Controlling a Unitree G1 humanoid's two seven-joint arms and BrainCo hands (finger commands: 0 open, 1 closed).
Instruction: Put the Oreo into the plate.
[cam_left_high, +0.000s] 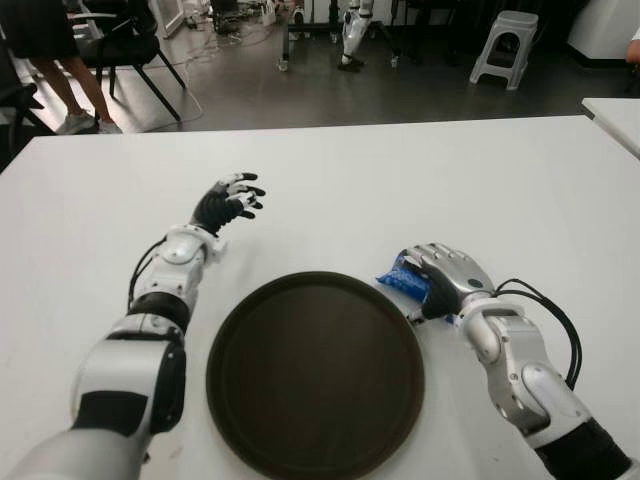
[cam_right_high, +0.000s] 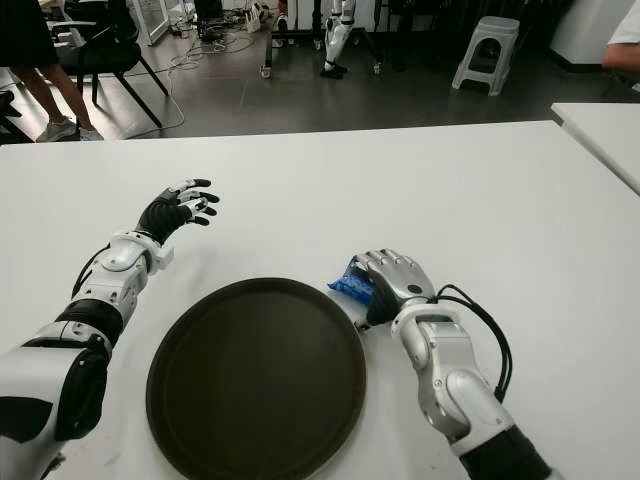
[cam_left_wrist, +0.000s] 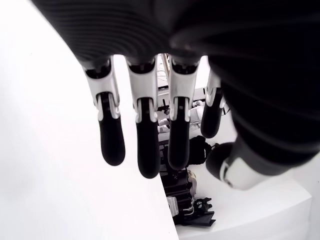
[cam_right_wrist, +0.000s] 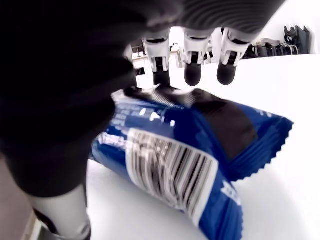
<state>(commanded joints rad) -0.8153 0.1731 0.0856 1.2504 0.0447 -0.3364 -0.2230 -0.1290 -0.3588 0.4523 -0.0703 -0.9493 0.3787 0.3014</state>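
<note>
The Oreo is a blue pack (cam_right_wrist: 200, 150) with a barcode, lying on the white table just off the right rim of the round dark brown plate (cam_left_high: 315, 370). My right hand (cam_left_high: 440, 275) covers it, fingers (cam_right_wrist: 192, 70) curled over its top and the thumb on the near side. Only the pack's blue end (cam_left_high: 397, 276) sticks out toward the plate. The plate holds nothing. My left hand (cam_left_high: 230, 200) hovers beyond the plate's left side, its fingers (cam_left_wrist: 137, 145) spread and holding nothing.
The white table (cam_left_high: 450, 180) stretches wide behind the plate. Past its far edge are a grey stool (cam_left_high: 505, 45), a black chair (cam_left_high: 125, 45) with a person's legs (cam_left_high: 60, 95) beside it, and another table's corner (cam_left_high: 615, 115) at the right.
</note>
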